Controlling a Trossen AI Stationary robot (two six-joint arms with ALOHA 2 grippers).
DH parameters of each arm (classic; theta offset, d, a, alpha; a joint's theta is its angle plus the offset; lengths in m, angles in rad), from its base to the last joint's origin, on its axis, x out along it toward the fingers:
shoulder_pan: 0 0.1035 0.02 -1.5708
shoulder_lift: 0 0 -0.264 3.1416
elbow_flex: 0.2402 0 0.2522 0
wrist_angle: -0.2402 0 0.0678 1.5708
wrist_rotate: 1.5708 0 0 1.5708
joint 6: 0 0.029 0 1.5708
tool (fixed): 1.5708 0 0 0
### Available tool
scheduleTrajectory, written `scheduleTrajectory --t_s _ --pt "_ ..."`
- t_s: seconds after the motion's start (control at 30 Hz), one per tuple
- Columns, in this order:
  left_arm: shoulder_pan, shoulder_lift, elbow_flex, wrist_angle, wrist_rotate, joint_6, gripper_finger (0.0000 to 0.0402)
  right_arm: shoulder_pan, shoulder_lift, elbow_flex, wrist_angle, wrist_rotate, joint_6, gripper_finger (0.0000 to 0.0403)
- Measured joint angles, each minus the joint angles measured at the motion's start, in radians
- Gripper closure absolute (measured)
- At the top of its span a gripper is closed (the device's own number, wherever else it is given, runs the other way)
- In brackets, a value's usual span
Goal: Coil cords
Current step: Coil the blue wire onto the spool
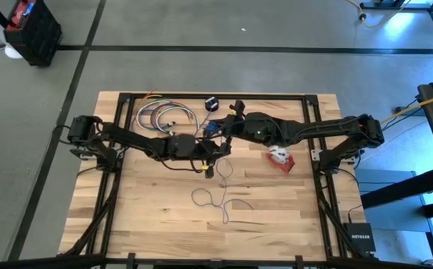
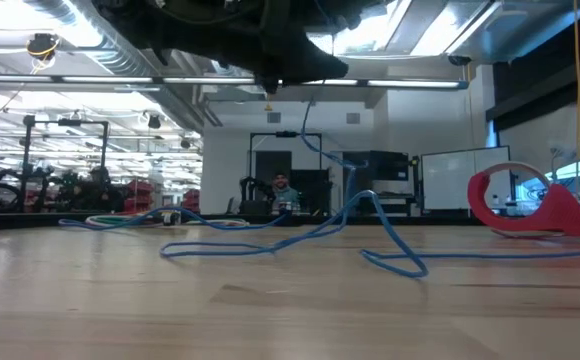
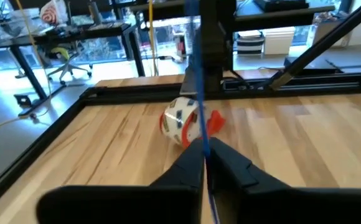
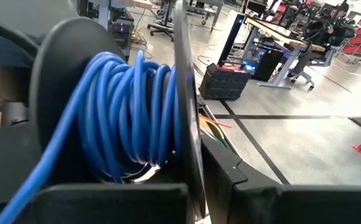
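Observation:
A thin blue cord point(image 1: 218, 198) lies in slack loops on the wooden table point(image 1: 291, 224), near its middle. It rises to a black round spool point(image 4: 106, 118), around which many blue turns are wound. My right gripper point(image 1: 222, 131) holds the spool above the table's centre. Just below and nearer, my left gripper point(image 1: 213, 163) is shut on the cord's free run. The red-and-white tape dispenser point(image 1: 280, 158) rests on the table to the right of both grippers. My left gripper pinches a single strand of the blue cord point(image 3: 203, 134) between its two fingers, which come nearly level from the table's left and lie across it. Above the fingers the strand runs straight up point(image 3: 194, 56). Below them it hangs slack to the loops point(image 2: 390, 250). My right gripper has the spool's thin black flange point(image 4: 190, 155) between its two fingers, which come nearly level from the table's right. The spool is lifted clear of the table, with its wound cord point(image 4: 124, 112) beside the fingers.
A pile of several coloured cables point(image 1: 160, 116) and a small black object point(image 1: 211, 103) lie at the far side. A black frame rail point(image 1: 276, 95) borders the table. A person point(image 2: 282, 190) sits in the room beyond the table.

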Motion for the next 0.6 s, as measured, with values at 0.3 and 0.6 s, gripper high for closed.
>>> scheduleTrajectory --t_s 0.3,0.6 --pt "0.016 -0.001 0.0 -0.097 -0.015 0.0 0.0399 0.0 -0.068 0.0 -0.06 0.0 0.005 0.0384" --pt "0.045 -0.002 -0.002 -0.176 -0.032 -0.005 0.0401 0.0 -0.131 -0.001 -0.207 0.0 0.034 0.0384"
